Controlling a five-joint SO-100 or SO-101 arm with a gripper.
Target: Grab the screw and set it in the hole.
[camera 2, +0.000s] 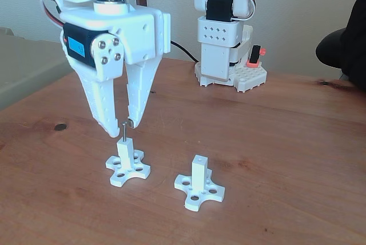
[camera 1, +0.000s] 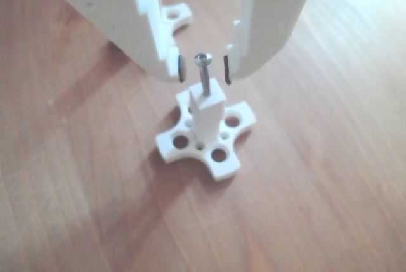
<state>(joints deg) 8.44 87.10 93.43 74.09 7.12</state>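
While the screw [camera 1: 203, 74] stands upright in the hole [camera 1: 207, 97] atop the left post [camera 2: 124, 149], the gripper [camera 1: 203, 68] hangs around its head with jaws apart, neither pad touching. I judge the grasp is under way, and the next move calls for a straight lift with the screw. A second post [camera 2: 198, 171] stands well apart, out of the way, on the table [camera 2: 286, 142].

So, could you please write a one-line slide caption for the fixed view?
Open gripper straddling the screw standing in the hole of the left white post; a second post stands empty.
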